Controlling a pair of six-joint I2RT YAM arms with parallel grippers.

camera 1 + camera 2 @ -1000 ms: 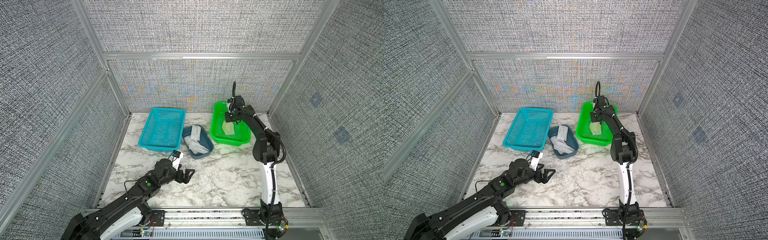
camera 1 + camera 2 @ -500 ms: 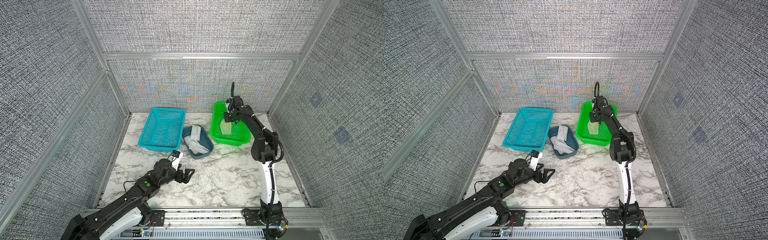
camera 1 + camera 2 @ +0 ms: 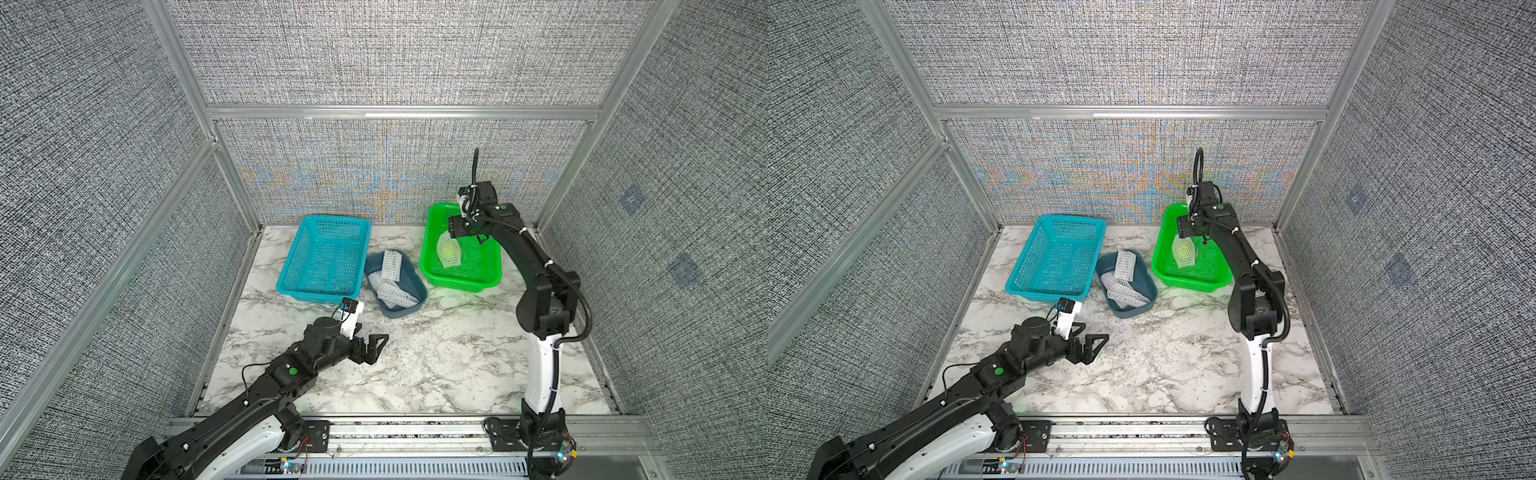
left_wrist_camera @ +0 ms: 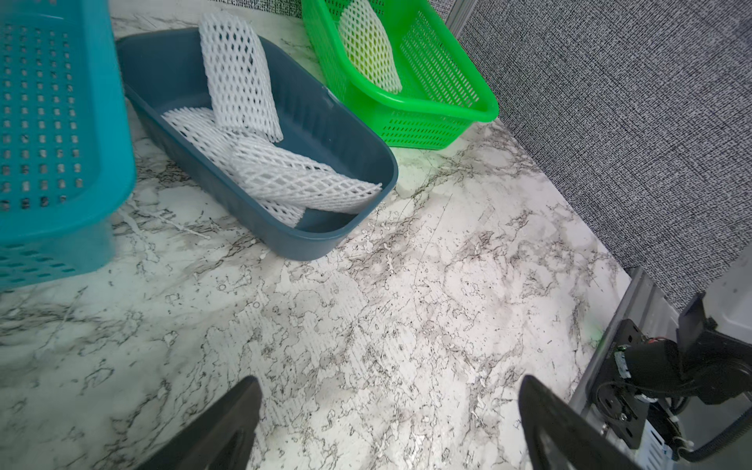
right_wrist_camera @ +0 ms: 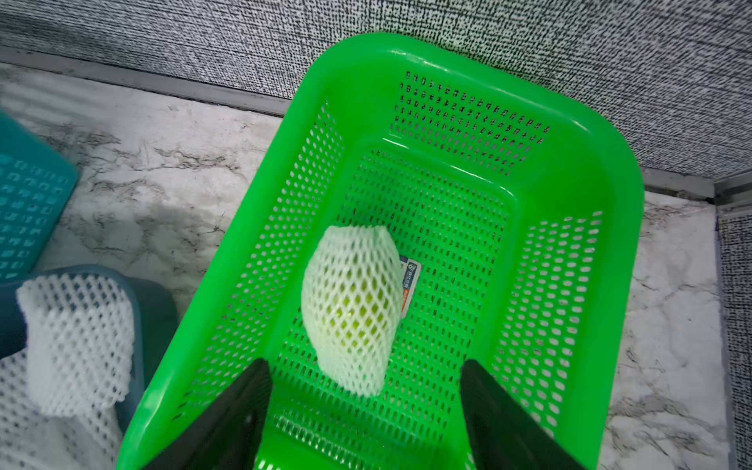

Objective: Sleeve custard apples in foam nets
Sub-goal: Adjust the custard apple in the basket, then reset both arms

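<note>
Netting covers the custard apple end to end. Its foam net bulges round the yellow-green skin, and the sleeved fruit lies on the floor of the green basket at the back right of the counter, which I take to be the place for finished pieces. The right hand hangs just above it with its jaws spread wide. The right wrist view shows a clear gap on either side of the net, so it grasps nothing; the pose reads as a release over the basket, with the fruit resting on its own. The left hand hovers low over bare marble near the front, released and empty as well, its fingers parted. It looks parked out of the way yet within reach of the dark blue tub, where the spare foam nets are heaped between the two baskets. The turquoise basket holds nothing that either top view shows, so I judge no unsleeved fruit waits there, though its near wall hides part of its floor in the left wrist view. In both top views the right hand's fingertips are hard to tell from the dark arm. A small printed label peeks from under the net, its text too small to read. The spare nets overlap, so their number is hard to count.
</note>
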